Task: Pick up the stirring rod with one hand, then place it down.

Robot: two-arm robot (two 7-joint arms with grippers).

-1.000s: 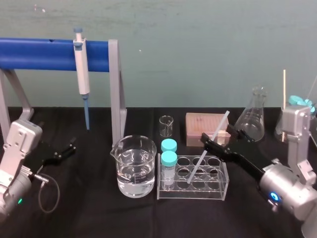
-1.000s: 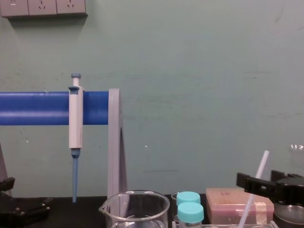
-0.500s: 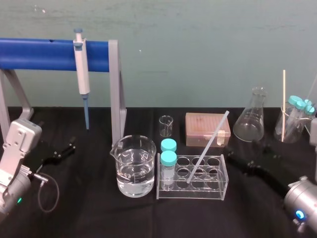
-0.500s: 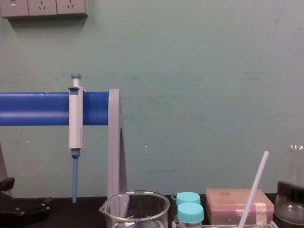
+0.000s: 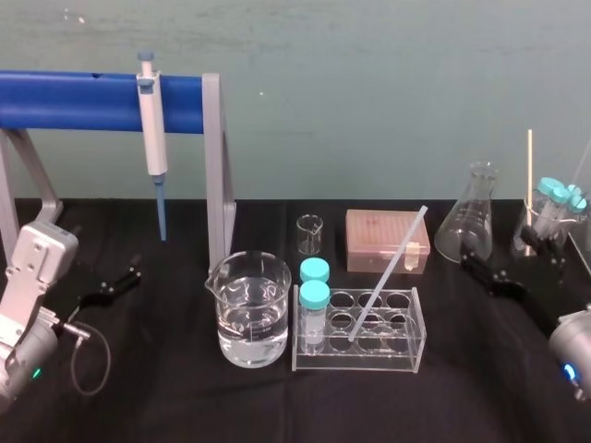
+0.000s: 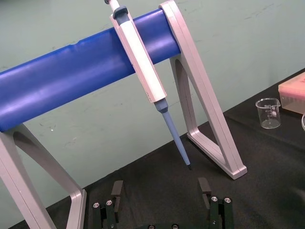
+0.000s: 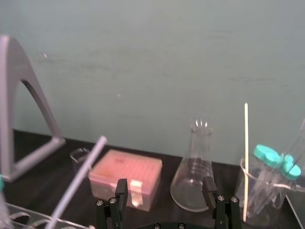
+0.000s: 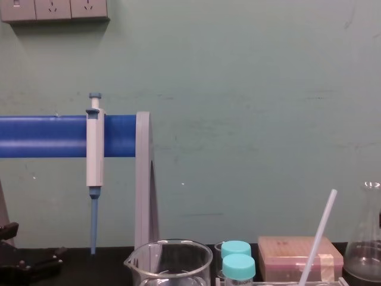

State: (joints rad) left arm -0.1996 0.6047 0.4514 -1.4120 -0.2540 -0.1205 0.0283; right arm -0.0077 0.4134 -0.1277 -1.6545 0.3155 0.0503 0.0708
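Note:
The stirring rod (image 5: pixel 389 273), thin, white and translucent, leans in the clear tube rack (image 5: pixel 412 343) with its upper end tilted up to the right. It also rises at the chest view's lower right, stirring rod (image 8: pixel 319 238), and crosses the right wrist view's lower left, stirring rod (image 7: pixel 76 182). My right gripper (image 5: pixel 499 249) hangs open to the right of the rack, clear of the rod, near the flask. Its fingers (image 7: pixel 121 189) stand wide apart with nothing between them. My left gripper (image 5: pixel 111 281) rests open at the far left, fingers (image 6: pixel 116 190) spread over bare black cloth.
A beaker of water (image 5: pixel 249 309) and two teal-capped tubes (image 5: pixel 314 284) sit left of the rod. Behind are a small beaker (image 5: pixel 310 233), a pink tip box (image 5: pixel 386 238), a conical flask (image 5: pixel 471 221) and a beaker of tubes (image 5: pixel 547 226). A pipette (image 5: pixel 152 129) hangs on the blue stand.
My right gripper has drawn back to the right, away from the rod and the rack, still open. The rod stays leaning in the rack. The left arm has not moved.

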